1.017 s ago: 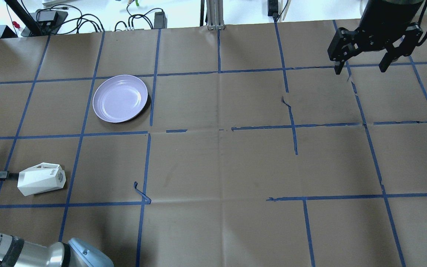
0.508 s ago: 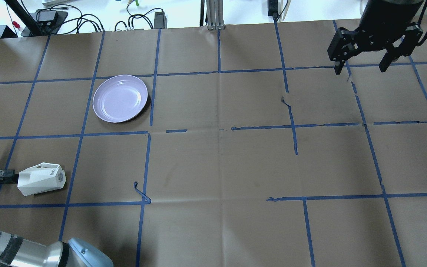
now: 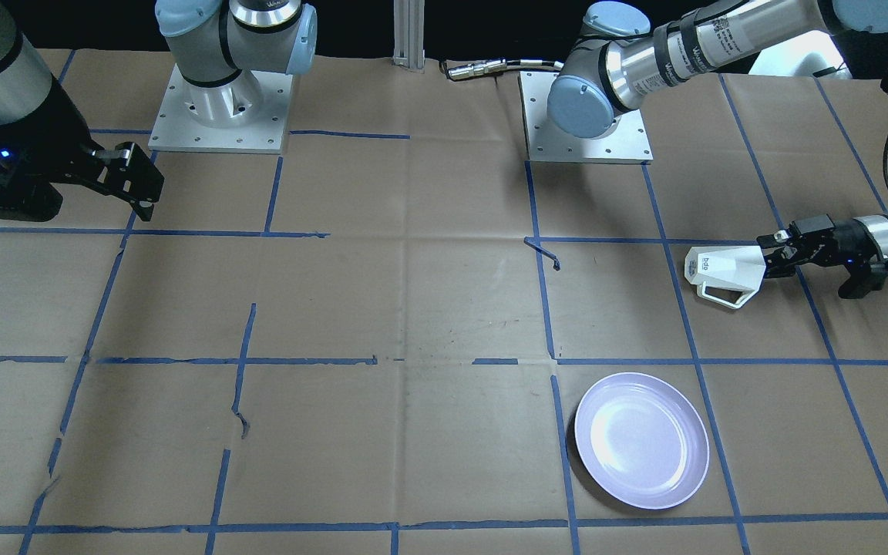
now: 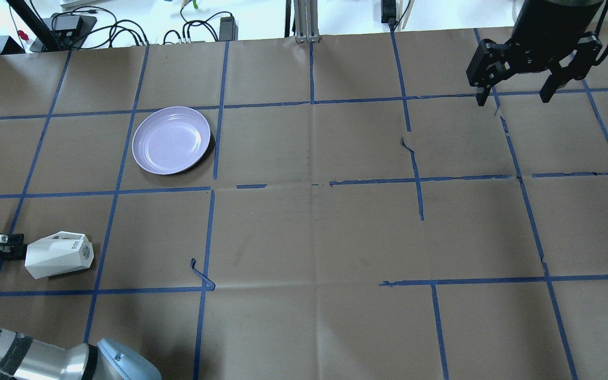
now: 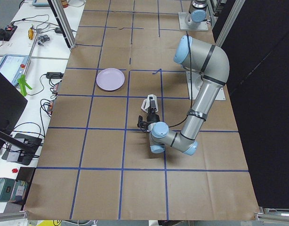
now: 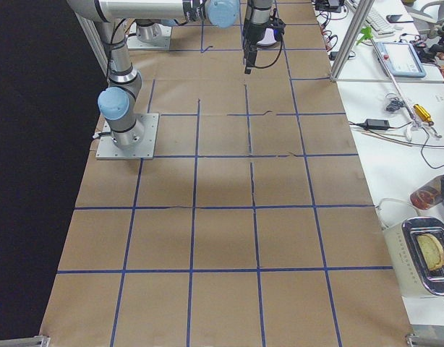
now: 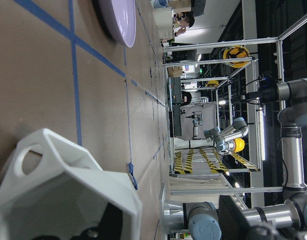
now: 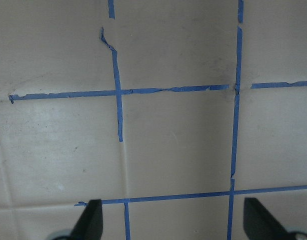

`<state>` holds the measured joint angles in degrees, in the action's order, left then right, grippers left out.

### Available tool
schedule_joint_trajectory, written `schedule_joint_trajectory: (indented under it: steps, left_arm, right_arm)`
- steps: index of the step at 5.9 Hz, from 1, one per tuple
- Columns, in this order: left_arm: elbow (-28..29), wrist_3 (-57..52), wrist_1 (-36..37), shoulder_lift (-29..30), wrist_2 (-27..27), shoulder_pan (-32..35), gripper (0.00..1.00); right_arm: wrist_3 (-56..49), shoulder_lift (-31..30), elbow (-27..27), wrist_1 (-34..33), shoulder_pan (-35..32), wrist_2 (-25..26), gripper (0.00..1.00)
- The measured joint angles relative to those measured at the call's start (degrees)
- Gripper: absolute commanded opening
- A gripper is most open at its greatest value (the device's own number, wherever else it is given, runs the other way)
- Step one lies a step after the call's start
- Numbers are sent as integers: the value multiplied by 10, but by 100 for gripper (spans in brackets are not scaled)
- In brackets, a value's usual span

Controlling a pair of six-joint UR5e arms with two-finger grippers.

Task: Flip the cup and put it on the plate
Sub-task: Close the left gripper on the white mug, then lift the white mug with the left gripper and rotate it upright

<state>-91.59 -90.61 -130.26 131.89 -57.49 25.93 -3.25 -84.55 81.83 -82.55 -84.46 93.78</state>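
Change: your left gripper [image 4: 19, 248] has crept in from the table edge over the last second and now sits against the mouth of the small white faceted mug with the angular loop handle [image 4: 58, 255]; more of its black body shows in the overhead view than before
Unchanged: the cup has not shifted on the brown paper table with the blue tape grid [image 4: 309, 232], and your right arm has held its place
Meaning for the task: judge the approach finished and the grasp at hand; the flip has not begun
Cup position: on its side in the near-left grid square, mouth towards the left gripper, base pointing to the table's middle, handle on the side towards the plate
Plate: round glossy pale lavender plate [image 4: 171, 140], bare, one square further from the robot, well apart from the cup
Left gripper state: jaws still mostly open and at the cup's rim; the wrist view suggests a dark finger inside the mouth, but you cannot tell whether the wall is actually clamped
Right gripper [image 4: 514, 97]: jaws spread wide, holding nothing, hovering above the far right of the table
Watch for: a thin rim pinch may let the cup swing as you lift it
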Motion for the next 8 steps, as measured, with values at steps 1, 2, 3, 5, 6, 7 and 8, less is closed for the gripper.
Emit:
schedule_joint_trajectory:
  steps: [1, 2, 3, 5, 6, 7, 8]
  left_arm:
    - [1, -2, 1, 0, -2, 0, 0]
    - [1, -3, 4, 0, -3, 0, 0]
    - [2, -3, 5, -2, -3, 0, 0]
    - [11, 5, -9, -27, -3, 0, 0]
    - [27, 25, -36, -62, -3, 3, 0]
    - [41, 70, -54, -119, -2, 8, 0]
    - [48, 129, -44, -189, 0, 24, 0]
  right_arm:
    - [0, 0, 0, 0, 0, 0, 100]
    - [0, 0, 0, 0, 0, 0, 100]
    - [0, 0, 0, 0, 0, 0, 100]
    - [0, 0, 0, 0, 0, 0, 100]
    - [0, 0, 0, 0, 0, 0, 100]
    - [0, 0, 0, 0, 0, 0, 100]
    - [0, 0, 0, 0, 0, 0, 100]
